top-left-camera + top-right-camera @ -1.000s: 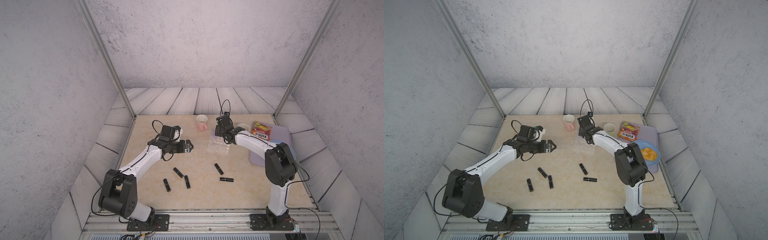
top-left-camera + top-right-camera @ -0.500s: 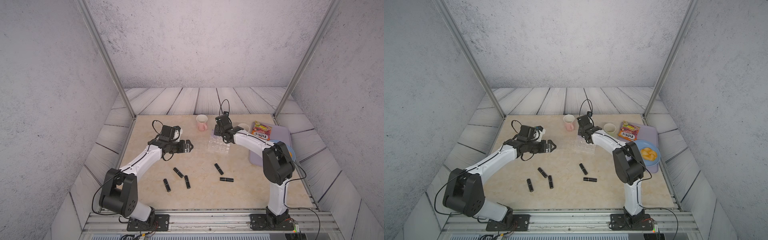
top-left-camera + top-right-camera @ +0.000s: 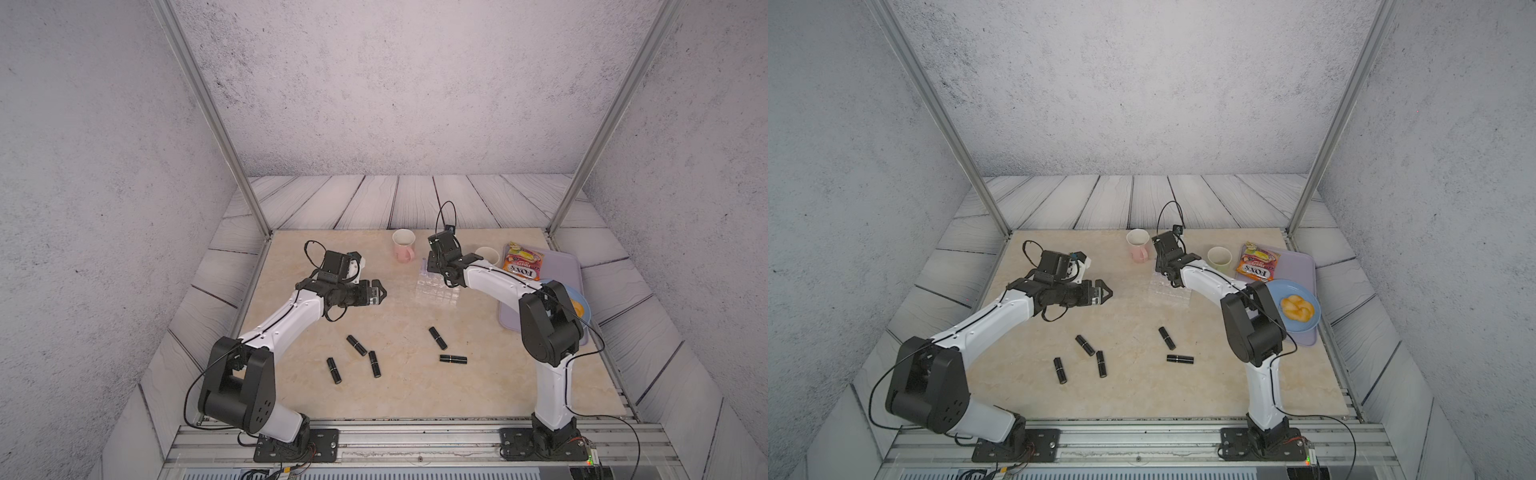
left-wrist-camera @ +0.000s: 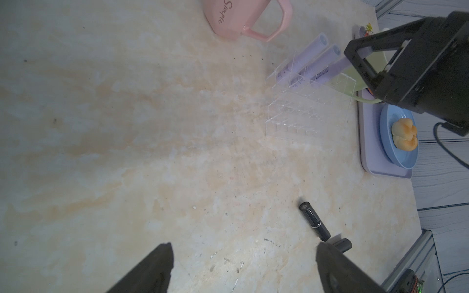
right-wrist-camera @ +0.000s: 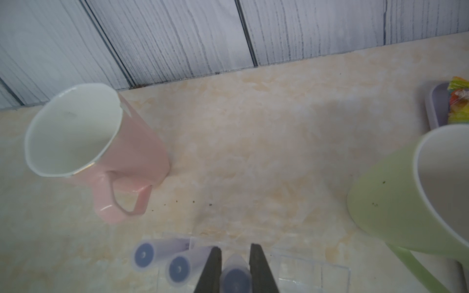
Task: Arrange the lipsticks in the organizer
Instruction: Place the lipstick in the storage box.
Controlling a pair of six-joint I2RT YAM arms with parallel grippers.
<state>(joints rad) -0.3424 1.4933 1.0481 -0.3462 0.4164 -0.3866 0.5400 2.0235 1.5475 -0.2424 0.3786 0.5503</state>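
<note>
The clear organizer lies at the back centre of the table. Three lilac lipsticks stand in its far row: two are free, and my right gripper is shut on the third from above. Several black lipsticks lie loose on the table in front, among them a group of three and a pair. My left gripper hovers open and empty, left of the organizer, with a black lipstick lying on the table near one fingertip.
A pink mug stands just behind and to the left of the organizer, and a green mug to its right. A lilac tray at the right edge holds a snack bag and a blue plate with bread.
The right arm's elbow has shifted slightly to the left while its gripper stays at the organizer's far row. The left arm has barely moved.
</note>
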